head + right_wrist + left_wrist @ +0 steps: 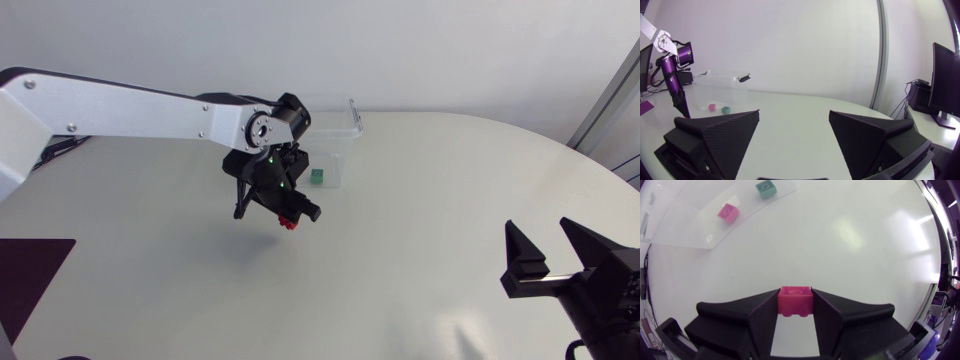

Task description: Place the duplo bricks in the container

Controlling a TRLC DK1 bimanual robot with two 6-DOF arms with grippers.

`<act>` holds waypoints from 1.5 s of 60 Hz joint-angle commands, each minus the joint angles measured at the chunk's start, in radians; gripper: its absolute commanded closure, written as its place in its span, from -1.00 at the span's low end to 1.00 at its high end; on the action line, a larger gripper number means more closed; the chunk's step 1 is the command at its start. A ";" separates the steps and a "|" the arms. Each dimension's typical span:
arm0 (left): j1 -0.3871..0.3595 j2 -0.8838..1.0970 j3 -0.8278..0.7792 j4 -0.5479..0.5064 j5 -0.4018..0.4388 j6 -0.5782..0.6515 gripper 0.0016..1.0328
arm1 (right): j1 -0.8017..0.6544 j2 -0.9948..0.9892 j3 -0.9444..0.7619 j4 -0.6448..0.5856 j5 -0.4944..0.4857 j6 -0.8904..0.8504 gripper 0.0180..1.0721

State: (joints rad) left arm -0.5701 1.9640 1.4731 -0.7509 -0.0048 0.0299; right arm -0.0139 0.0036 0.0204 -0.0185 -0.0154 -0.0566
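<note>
Pink brick (728,212) and green brick (766,188) lie in container (345,122), upper centre of head view. Left hand (795,297) pinches third brick (795,305), not yet delivered. Right hand (548,252) spread.

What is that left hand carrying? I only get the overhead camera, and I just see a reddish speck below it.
Observer: The left wrist view shows a pink brick, pinched from two sides in the left hand.
Operator: And the clear box holds only that green one?
Observer: No. A second pink brick lies in the clear box, apart from the green brick; your camera misses it.
</note>
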 commanded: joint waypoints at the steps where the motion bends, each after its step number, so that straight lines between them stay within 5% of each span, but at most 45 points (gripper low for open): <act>1: 0.010 -0.059 0.044 -0.015 0.003 0.015 0.42 | 0.008 -0.008 -0.020 0.012 -0.004 0.000 -0.92; 31: 0.078 -0.212 0.188 0.012 -0.008 0.015 0.42 | 0.008 -0.008 -0.020 0.012 -0.004 0.000 -0.92; 58: 0.095 -0.297 0.012 0.475 -0.133 0.013 0.42 | 0.008 -0.008 -0.020 0.012 -0.004 0.000 -0.92; 90: 0.133 -0.063 0.124 0.565 -0.155 0.016 0.42 | 0.008 -0.008 -0.020 0.012 -0.004 0.000 -0.92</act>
State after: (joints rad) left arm -0.4431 1.8492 1.5391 -0.1959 -0.1589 0.0341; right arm -0.0139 0.0036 0.0204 -0.0185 -0.0154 -0.0566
